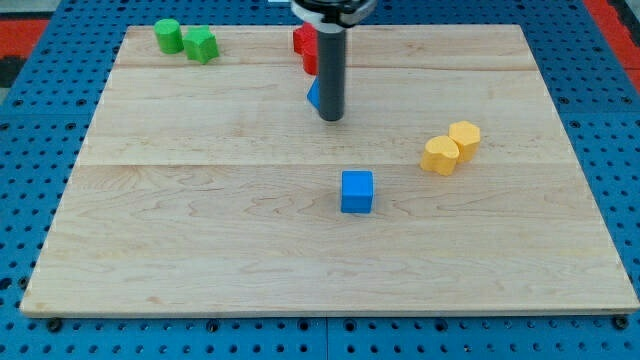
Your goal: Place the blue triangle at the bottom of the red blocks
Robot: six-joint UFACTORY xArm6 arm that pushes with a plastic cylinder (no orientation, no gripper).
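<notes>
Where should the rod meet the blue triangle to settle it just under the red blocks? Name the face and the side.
There is nothing to grip with, so push. The blue triangle is mostly hidden behind my tip, only its left edge showing, directly below the red blocks. It looks close to placed. If a nudge is needed, I would meet its lower side from the view's bottom and push gently upward.

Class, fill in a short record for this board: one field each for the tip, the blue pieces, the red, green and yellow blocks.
tip: board's upper middle, covering most of the blue triangle
blue triangle: just below the red blocks, mostly hidden
blue cube: centre, alone
red blocks: top edge, partly behind the rod
green blocks: top left
yellow blocks: right, touching
</notes>
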